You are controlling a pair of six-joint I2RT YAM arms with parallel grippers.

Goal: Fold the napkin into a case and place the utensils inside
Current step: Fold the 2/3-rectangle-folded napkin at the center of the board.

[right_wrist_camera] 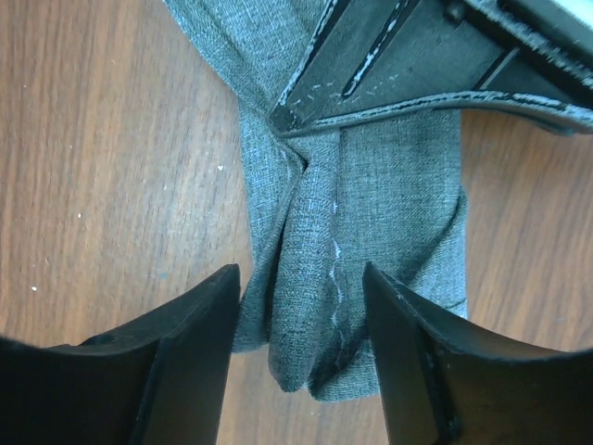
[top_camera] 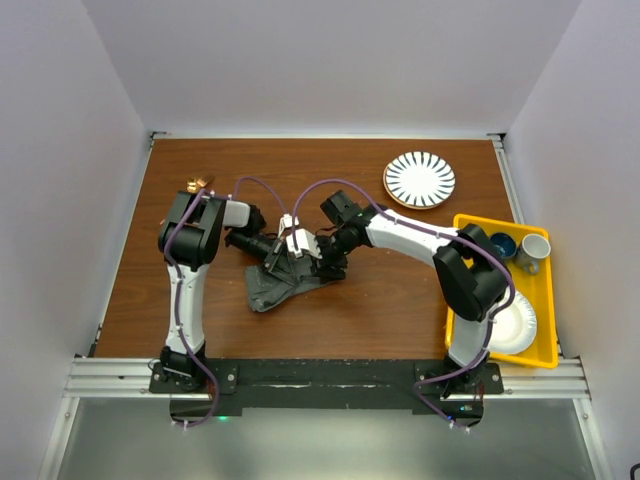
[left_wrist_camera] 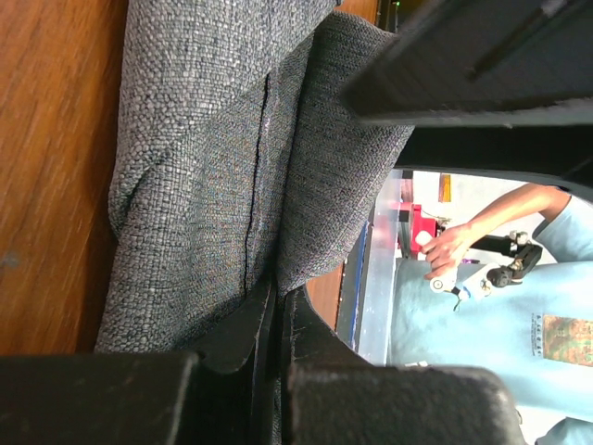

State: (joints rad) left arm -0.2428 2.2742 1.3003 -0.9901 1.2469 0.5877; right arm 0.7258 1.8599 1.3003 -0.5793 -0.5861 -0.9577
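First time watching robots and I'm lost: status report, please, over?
Left tool shut on the napkin. Right tool open, jaws astride a napkin fold. Napkin bunched, folding unfinished. No obstruction seen.

We see the napkin [top_camera: 275, 288] centred on the table [top_camera: 380, 310], utensils [top_camera: 198, 184] behind-left of it, a plate [top_camera: 419, 179] behind-right, a tray [top_camera: 549, 290] along the right edge.

The left arm [top_camera: 185, 280] and right arm [top_camera: 405, 232] meet over the napkin [top_camera: 268, 292], closing its far side. The worktop [top_camera: 370, 310] lies bare near and right of it, up to the tray [top_camera: 546, 300]. A plate [top_camera: 419, 179] fills the far right corner.
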